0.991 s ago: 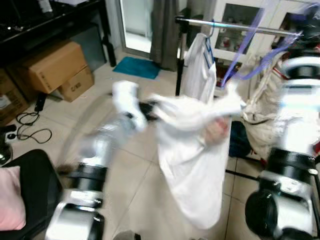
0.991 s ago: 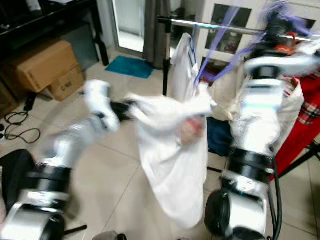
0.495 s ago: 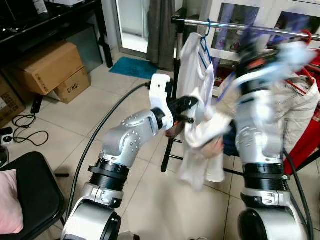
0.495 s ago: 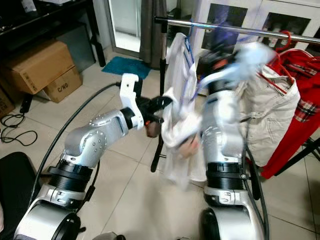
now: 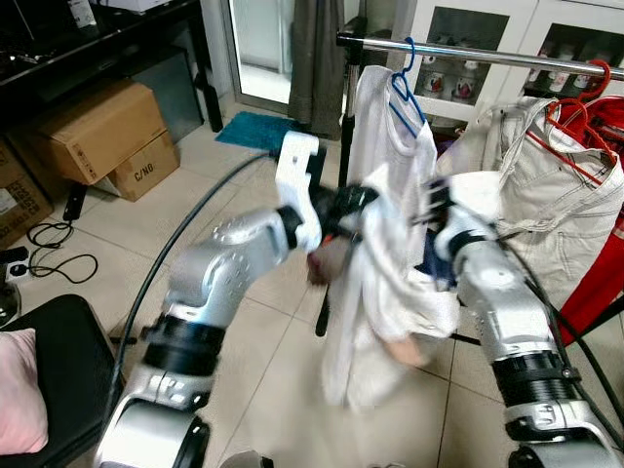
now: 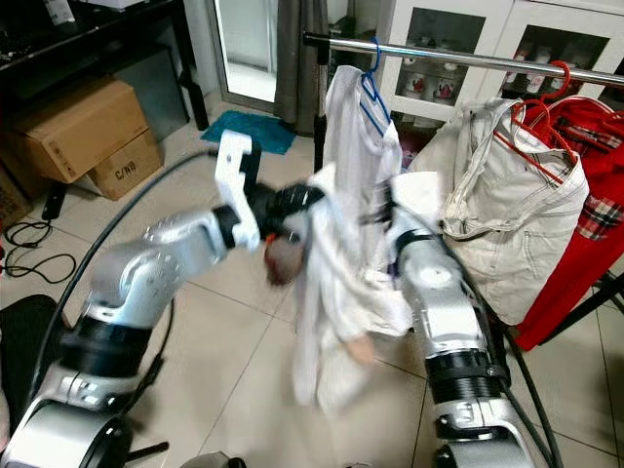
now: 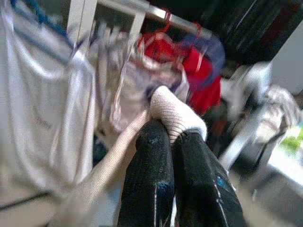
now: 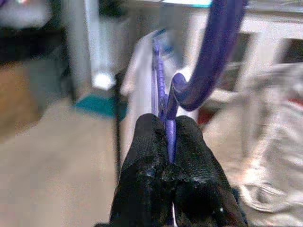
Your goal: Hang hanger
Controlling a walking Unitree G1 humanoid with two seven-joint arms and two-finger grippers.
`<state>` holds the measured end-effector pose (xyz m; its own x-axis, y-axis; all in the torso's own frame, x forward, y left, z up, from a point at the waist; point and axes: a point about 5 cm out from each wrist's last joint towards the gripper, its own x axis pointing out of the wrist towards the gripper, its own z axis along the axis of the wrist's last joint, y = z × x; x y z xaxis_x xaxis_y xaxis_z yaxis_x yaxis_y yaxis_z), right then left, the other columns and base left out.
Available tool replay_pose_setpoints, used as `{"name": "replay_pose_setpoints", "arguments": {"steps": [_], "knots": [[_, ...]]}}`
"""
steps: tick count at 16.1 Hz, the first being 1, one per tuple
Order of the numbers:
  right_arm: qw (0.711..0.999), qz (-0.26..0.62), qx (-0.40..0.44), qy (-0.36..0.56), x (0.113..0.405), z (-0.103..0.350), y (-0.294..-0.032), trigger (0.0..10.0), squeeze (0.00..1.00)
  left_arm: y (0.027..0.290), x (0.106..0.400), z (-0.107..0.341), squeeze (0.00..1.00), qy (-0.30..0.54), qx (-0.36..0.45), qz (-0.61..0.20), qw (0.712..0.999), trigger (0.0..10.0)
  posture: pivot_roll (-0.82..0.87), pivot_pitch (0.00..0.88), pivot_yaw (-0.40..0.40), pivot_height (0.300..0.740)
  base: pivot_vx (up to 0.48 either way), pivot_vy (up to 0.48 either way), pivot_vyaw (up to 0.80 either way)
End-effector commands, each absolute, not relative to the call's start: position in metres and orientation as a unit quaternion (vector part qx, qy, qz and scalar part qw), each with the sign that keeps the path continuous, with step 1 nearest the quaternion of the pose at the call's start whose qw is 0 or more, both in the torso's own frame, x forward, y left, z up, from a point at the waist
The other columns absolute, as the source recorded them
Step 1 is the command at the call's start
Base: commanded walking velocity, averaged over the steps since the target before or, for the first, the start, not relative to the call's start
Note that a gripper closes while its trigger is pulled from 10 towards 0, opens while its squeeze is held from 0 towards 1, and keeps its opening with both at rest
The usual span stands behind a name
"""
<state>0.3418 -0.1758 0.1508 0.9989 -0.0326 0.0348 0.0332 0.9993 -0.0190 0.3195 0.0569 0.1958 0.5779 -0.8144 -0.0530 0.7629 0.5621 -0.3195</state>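
Far left, cardboard boxes (image 5: 102,132) sit on the tiled floor. The left gripper (image 7: 171,142) has its fingers clenched on a fold of the white garment (image 5: 385,292), which droops between both arms. The right gripper (image 8: 166,158) pinches the purple hanger (image 8: 208,56) below the rail (image 6: 468,60), right of a white shirt on a blue hanger (image 5: 402,93).

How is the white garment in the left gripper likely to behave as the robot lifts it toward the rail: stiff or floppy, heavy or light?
Probably floppy: the white garment sags in loose folds between the left hand and right hand. Likely light, since a pinch of cloth holds it up. It may swing or slip, as it hangs from the left hand's fingers well below the rail.
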Motion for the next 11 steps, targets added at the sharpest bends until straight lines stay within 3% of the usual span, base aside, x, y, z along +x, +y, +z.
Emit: {"name": "replay_pose_setpoints", "arguments": {"steps": [1,2,3,4,5,6,7,8,10,11], "knots": [[0.993,-0.078,0.058,-0.068,0.343,0.167,-0.193,0.0,0.00,0.053,0.313,0.198,0.00,0.101,-0.100,-0.471,0.870,0.0,-0.06,0.000,0.037,0.740,0.000,0.000,0.00],[0.981,-0.053,0.163,-0.090,0.343,0.173,-0.190,0.0,0.00,0.055,0.311,0.192,0.00,0.115,-0.071,-0.475,0.870,0.0,-0.06,0.000,0.037,0.740,0.000,0.000,0.00],[0.925,-0.035,0.361,-0.112,0.342,0.181,-0.188,0.0,0.00,0.059,0.313,0.183,0.00,0.121,-0.030,-0.456,0.881,0.0,-0.07,0.000,0.035,0.740,0.000,0.000,0.00],[0.851,-0.022,0.505,-0.143,0.340,0.190,-0.192,0.0,0.00,0.062,0.317,0.175,0.00,0.125,-0.015,-0.430,0.894,0.0,-0.07,0.000,0.035,0.740,0.000,0.000,0.00],[0.825,-0.013,0.541,-0.161,0.339,0.194,-0.194,0.0,0.00,0.063,0.318,0.173,0.00,0.125,-0.017,-0.421,0.898,0.0,-0.07,0.000,0.034,0.740,0.000,0.000,0.00],[0.782,0.016,0.592,-0.192,0.336,0.204,-0.196,0.0,0.00,0.062,0.319,0.169,0.00,0.128,-0.015,-0.413,0.902,0.0,-0.07,0.000,0.034,0.740,0.000,0.000,0.00],[0.799,0.031,0.566,-0.200,0.335,0.209,-0.194,0.0,0.00,0.059,0.316,0.167,0.00,0.130,-0.012,-0.421,0.898,0.0,-0.07,0.000,0.034,0.740,0.000,0.000,0.00],[0.858,0.037,0.477,-0.189,0.337,0.207,-0.189,0.0,0.00,0.054,0.311,0.168,0.00,0.130,-0.014,-0.440,0.889,0.0,-0.07,0.000,0.033,0.740,0.000,0.000,0.00],[0.755,0.016,0.610,-0.240,0.332,0.212,-0.205,0.0,0.00,0.053,0.307,0.163,0.00,0.132,-0.003,-0.445,0.886,0.0,-0.07,0.000,0.029,0.740,0.000,0.000,0.00],[0.686,0.044,0.676,-0.264,0.326,0.218,-0.211,0.0,0.00,0.055,0.308,0.161,0.00,0.131,-0.008,-0.440,0.889,0.0,-0.07,0.000,0.029,0.740,0.000,0.000,0.00]]}}
